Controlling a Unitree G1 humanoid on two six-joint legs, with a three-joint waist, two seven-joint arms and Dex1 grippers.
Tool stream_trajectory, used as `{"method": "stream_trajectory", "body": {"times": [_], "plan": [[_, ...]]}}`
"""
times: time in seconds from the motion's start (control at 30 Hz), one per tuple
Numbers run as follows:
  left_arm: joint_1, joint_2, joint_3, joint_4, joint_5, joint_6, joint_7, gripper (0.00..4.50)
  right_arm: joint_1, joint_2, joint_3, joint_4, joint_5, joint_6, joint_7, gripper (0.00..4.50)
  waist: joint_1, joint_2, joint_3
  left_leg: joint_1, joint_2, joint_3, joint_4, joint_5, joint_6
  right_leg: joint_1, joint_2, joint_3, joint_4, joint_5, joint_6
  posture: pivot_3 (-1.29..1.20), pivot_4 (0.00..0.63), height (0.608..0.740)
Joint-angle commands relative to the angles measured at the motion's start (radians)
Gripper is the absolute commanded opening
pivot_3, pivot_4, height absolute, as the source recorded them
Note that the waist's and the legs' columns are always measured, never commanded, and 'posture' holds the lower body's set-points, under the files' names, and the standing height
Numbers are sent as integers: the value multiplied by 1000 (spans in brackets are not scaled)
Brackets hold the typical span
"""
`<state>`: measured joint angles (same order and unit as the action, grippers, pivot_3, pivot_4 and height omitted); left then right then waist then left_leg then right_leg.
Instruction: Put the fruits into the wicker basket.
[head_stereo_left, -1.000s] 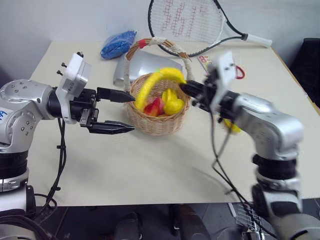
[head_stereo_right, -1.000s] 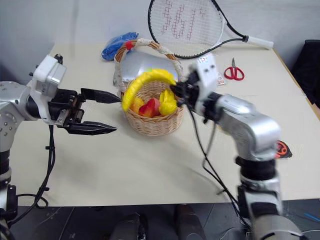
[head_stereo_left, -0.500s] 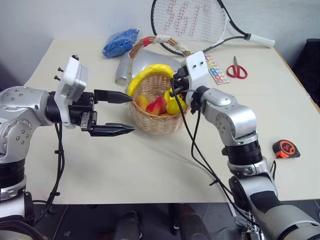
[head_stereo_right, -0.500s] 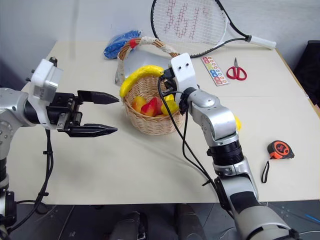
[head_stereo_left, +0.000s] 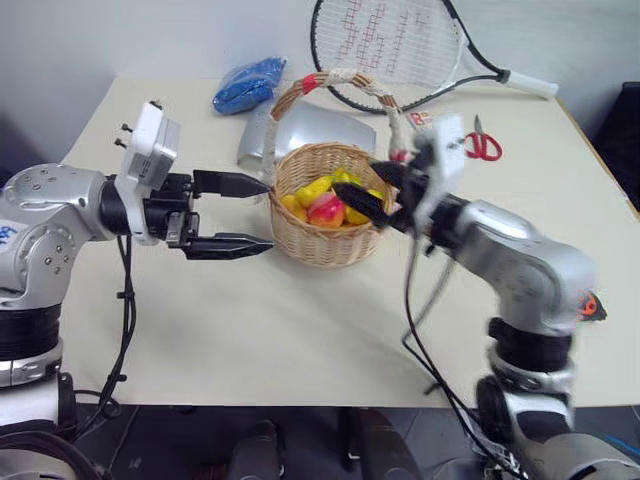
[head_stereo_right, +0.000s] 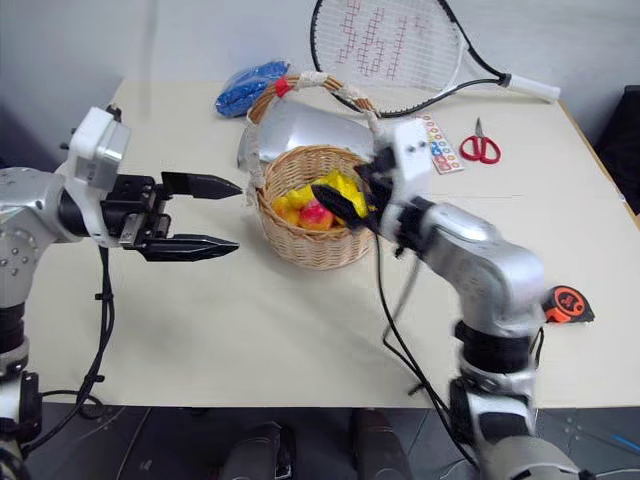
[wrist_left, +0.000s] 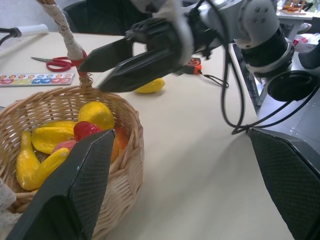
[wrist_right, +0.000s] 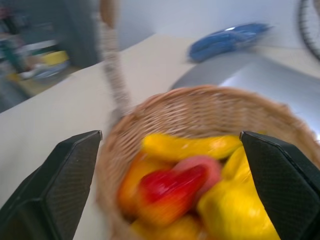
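The round tan woven wicker basket (head_stereo_left: 328, 215) on the table (head_stereo_left: 300, 320) is seen holding the small yellow, red and orange toy fruits (head_stereo_left: 325, 200). The right pincer (head_stereo_left: 372, 192) is spread empty over its rim; the left pincer (head_stereo_left: 238, 213), also spread, is held just beside it. A release step is judged finished (one yellow fruit (wrist_left: 150, 86) lies near the basket), so a reach for it is called for next.

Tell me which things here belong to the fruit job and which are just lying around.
Job: wicker basket, fruits in it, a yellow fruit on the table.
Lying about: tennis racket, scissors, tape measure, blue bag, silver sheet, colour card.
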<state>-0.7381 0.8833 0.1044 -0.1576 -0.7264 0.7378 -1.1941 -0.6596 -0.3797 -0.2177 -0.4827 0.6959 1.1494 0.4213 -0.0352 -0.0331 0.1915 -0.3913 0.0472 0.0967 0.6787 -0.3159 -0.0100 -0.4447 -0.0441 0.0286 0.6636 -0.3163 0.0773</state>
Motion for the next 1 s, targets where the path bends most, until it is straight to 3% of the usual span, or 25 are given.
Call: {"method": "stream_trajectory", "body": {"times": [0.03, 0.2, 0.37, 0.53, 0.7, 1.0], "plan": [[-26, -16, -2, 10, 0, -27, -15, 4500, 132, -203, -260, -109, 175, 106, 113, 4475, 9, 0, 0, -1, 0, 0, 0, 0, 1, 1, 0, 0, -2, 0, 1, 0, 150, 740], [-31, -49, -21, 25, 13, -53, -27, 4500, 401, -500, -520, -32, 157, 93, 254, 4475, 12, 0, 0, -1, -1, 3, 1, -3, 6, 1, 0, 2, -5, 2, 3, 0, 150, 740], [-41, -62, -22, 34, 15, -62, -33, 4500, 554, -592, -547, 113, 30, -75, 315, 4475, -7, 0, 0, 6, 0, 6, 1, -4, 8, 5, 5, 8, -4, 3, 5, 0, 150, 740], [-38, -75, -15, 19, 6, -54, -18, 4500, 522, -553, -414, 229, -55, -218, 294, 4475, -9, 0, 0, 6, 0, 6, 1, -1, 2, 5, 6, 9, -3, 3, 5, 0, 150, 740], [-34, -92, -15, -26, -5, -38, 13, 4500, 349, -443, -134, 393, -224, -405, 221, 4475, -14, 0, 0, 5, 0, 6, 2, -1, 1, 5, 5, 9, -3, 3, 6, 0, 150, 740], [-35, -69, 10, -76, -26, 7, 51, 4500, 120, -305, 63, 806, -421, -622, 153, 4475, -12, 2, 0, 3, 0, 6, 2, 0, 1, 2, 3, 8, -2, 3, 6, 0, 150, 740]]}}
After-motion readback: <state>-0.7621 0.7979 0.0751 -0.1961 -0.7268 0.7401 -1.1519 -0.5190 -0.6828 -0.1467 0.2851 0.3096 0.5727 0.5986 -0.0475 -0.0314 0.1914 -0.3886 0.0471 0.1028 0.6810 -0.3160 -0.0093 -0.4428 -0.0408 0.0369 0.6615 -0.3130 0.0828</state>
